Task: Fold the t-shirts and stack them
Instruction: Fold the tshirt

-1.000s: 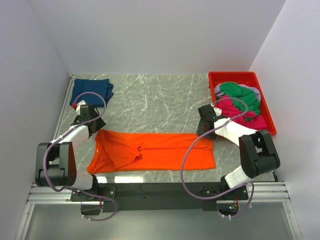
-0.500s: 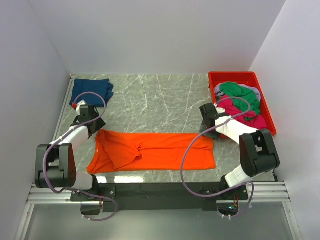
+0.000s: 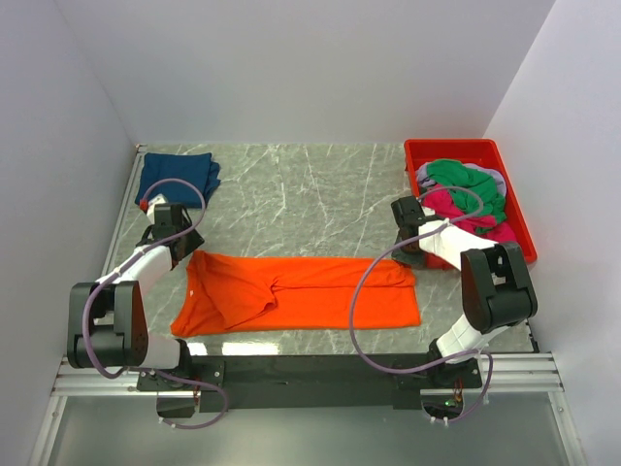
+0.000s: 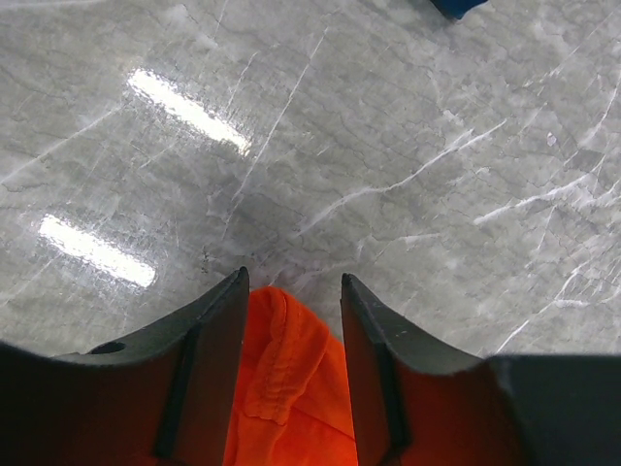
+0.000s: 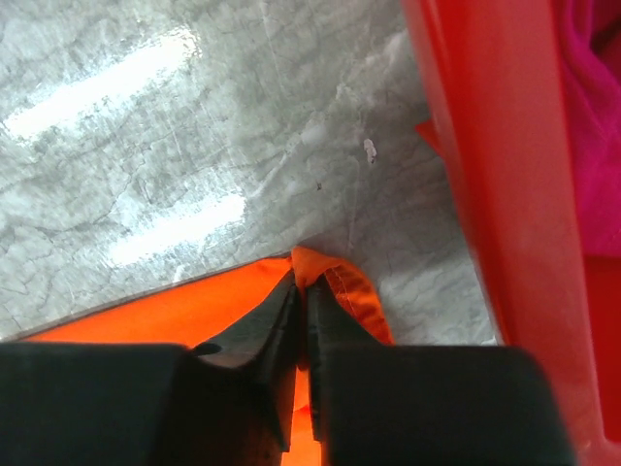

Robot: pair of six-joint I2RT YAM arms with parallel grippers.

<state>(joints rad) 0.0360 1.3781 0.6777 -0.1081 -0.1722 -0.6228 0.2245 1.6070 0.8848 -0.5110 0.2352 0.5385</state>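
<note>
Where the grey marbled table (image 3: pixel 320 199) came closest to the arm bases, the bright orange cloth t-shirt (image 3: pixel 320 293) was found lying flat as a long folded strip, running left to right. Its far left corner was straddled by the left pincer (image 4: pixel 291 283), whose fingers (image 4: pixel 221 320) were held spread with a bunched tip of cloth between them; no nip on it could be made out. Its far right corner was pinched by the right pincer (image 5: pixel 301 291), pressed together on the hem just beside the wall of the rigid red plastic bin (image 5: pixel 485 146). A thin purple cable (image 3: pixel 353 309) from the right arm was draped across the strip.

The step in hand was judged to be the taking of both far corners for a fold. Trouble was to be expected if a lift were begun with only one corner held: the strip would be dragged askew and its layers pulled apart. The bin wall could be struck by the right pincer, and the cloth could be snagged by the cable.

Farther back, a folded dark navy blue t-shirt (image 3: pixel 177 175) was seen at the far left corner. A heap of green, magenta pink and grey t-shirts (image 3: pixel 464 178) was seen in the bin at the far right.
</note>
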